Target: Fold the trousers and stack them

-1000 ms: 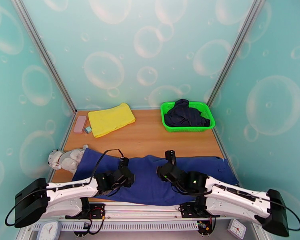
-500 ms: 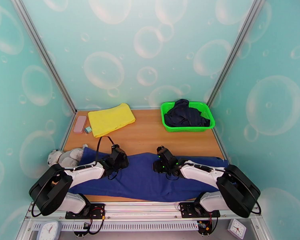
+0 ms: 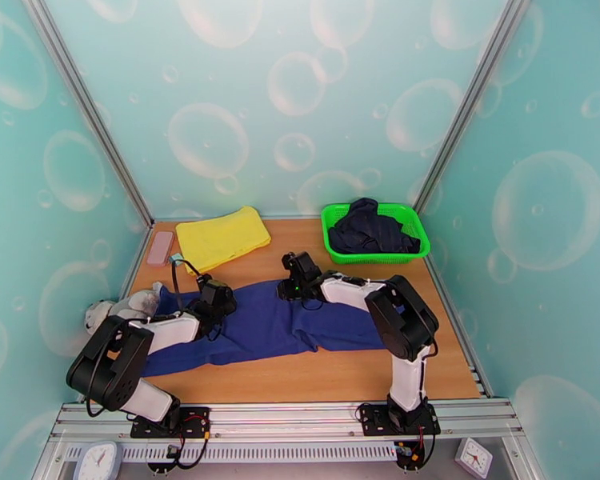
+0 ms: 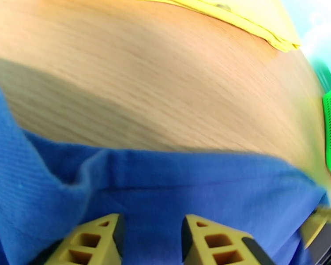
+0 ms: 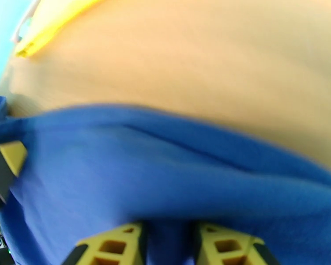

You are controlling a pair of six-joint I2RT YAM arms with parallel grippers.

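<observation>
soft, limp trousers (image 3: 268,326), likely light and sag-prone, pinched along the far edge by left hand (image 4: 150,224) and right hand (image 5: 167,229).

Behind the trousers (image 3: 276,326) I have bare table (image 3: 294,234) to pass, between the yellow cloth (image 3: 222,238) and the green basket (image 3: 327,230). In front of the trousers the table is bare too. A soft toy (image 3: 116,309) blocks me at their left end.

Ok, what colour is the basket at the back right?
Bright green; the basket shows best in the top external view.
</observation>
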